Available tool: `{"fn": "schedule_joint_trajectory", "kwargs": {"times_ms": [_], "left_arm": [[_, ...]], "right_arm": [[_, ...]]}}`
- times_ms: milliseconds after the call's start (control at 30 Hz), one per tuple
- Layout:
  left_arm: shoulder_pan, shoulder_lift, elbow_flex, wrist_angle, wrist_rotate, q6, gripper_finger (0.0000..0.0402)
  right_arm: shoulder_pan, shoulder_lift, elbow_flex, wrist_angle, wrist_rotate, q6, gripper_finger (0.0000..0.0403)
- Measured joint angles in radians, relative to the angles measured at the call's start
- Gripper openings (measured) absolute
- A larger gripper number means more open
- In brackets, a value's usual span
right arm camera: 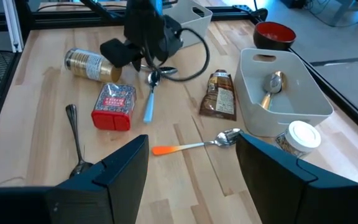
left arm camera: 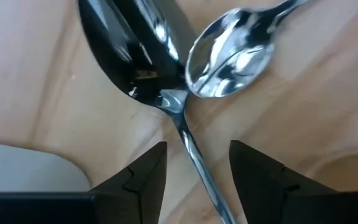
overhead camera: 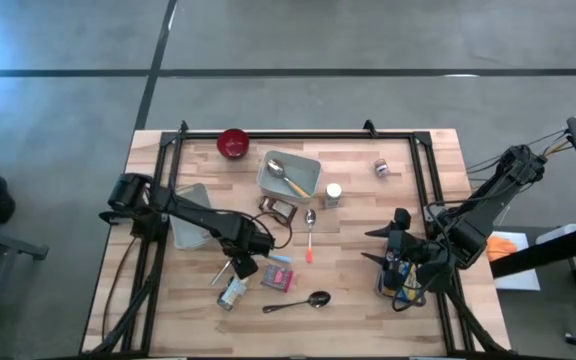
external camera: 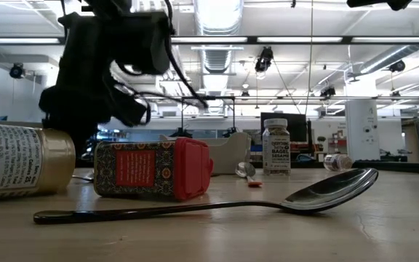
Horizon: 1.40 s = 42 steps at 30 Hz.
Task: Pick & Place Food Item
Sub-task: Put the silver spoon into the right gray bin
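A lab hall: ceiling lights (external camera: pixel 217 14), monitors (external camera: pixel 282 125), concrete floor (overhead camera: pixel 288 40).

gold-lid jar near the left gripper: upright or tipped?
Tipped. The jar lies on its side on the table, gold lid facing sideways; the low view shows its label running horizontally.

Light wooden table (overhead camera: pixel 358 290), black rail frame around edge. Directly on it: red bowl (overhead camera: pixel 233 143) upper left; grey bin (overhead camera: pixel 290 176) centre; white-lidded jar (overhead camera: pixel 333 194) beside bin; orange-handled spoon (overhead camera: pixel 310 234); red box (overhead camera: pixel 278 278); tin can (overhead camera: pixel 232 292); dark spoon (overhead camera: pixel 298 302) lower centre.
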State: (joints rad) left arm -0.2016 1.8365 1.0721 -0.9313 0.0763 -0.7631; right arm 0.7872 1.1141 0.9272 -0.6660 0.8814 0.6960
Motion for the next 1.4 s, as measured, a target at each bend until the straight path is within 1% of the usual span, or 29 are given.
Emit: {"fn": "schedule_joint_trajectory", "kwargs": {"times_ms": [133, 233, 333, 433, 600, 633, 1100, 1333, 1400], "left_arm": [[0.000, 0.049, 0.013, -0.009, 0.025, 0.019, 0.0179], [0.002, 0.059, 0.019, -0.013, 0.024, 0.019, 0.0178], [0.002, 0.055, 0.021, -0.012, 0.014, 0.010, 0.0163], [0.002, 0.048, 0.025, -0.008, 0.013, 0.008, 0.0120], [0.002, 0.047, 0.029, 0.001, 0.015, 0.008, 0.0023], [0.002, 0.046, 0.029, 0.000, 0.015, 0.006, 0.0014], [0.003, 0.035, 0.029, -0.007, 0.020, 0.004, 0.0003], [0.005, -0.031, 0.025, -0.012, -0.062, -0.019, 0.0001], [0.004, -0.050, 0.026, -0.012, -0.062, -0.023, 0.0001]], "right_arm": [[0.000, 0.000, 0.000, 0.003, -0.002, 0.000, 0.0241], [0.000, 0.000, 0.000, 0.004, -0.016, 0.000, 0.0241], [0.000, 0.000, 0.000, 0.006, -0.019, 0.000, 0.0241], [0.000, 0.000, 0.000, 0.007, -0.019, 0.000, 0.0241], [0.000, 0.000, 0.000, 0.008, -0.026, 0.004, 0.0241], [0.000, 0.000, 0.000, 0.008, -0.027, 0.004, 0.0241], [0.000, 0.000, 0.000, 0.012, -0.029, 0.003, 0.0241], [0.000, 0.000, 0.000, 0.014, -0.029, 0.003, 0.0241], [0.000, 0.000, 0.000, 0.014, -0.029, 0.003, 0.0241]]}}
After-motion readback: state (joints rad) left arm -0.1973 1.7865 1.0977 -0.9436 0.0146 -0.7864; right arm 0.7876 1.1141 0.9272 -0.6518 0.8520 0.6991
